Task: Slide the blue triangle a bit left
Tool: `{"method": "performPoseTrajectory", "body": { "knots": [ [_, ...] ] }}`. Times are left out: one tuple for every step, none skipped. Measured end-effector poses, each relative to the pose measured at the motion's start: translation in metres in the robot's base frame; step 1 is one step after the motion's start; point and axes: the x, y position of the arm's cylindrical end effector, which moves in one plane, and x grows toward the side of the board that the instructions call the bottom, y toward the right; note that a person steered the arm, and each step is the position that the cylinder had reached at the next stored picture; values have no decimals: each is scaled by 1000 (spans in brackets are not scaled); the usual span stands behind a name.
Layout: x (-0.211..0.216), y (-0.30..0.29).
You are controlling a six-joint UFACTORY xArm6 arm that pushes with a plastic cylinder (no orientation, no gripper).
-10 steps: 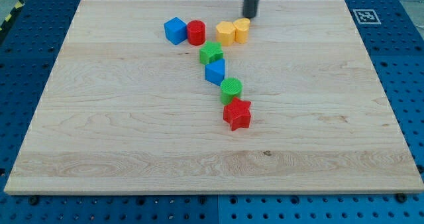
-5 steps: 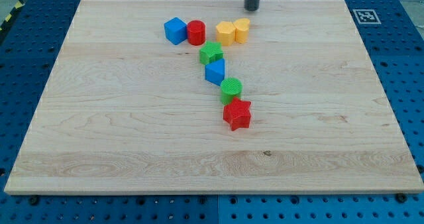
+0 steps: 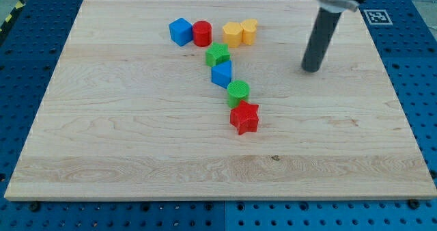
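The blue triangle lies near the board's middle top, in a chain between a green star above it and a green cylinder below it. My tip rests on the board well to the right of the blue triangle, apart from every block. The dark rod rises from it to the view's top.
A red star sits below the green cylinder. A blue cube and a red cylinder stand at upper left of the chain. A yellow hexagon and a yellow heart stand to their right. The wooden board lies on a blue pegboard.
My tip has moved from the board's top edge above the yellow blocks down and to the right. No block has moved.
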Motion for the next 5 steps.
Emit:
{"method": "performPoseTrajectory", "body": {
  "knots": [
    [12, -54],
    [12, -59],
    [12, -62],
    [12, -86],
    [12, -107]
  ]
}}
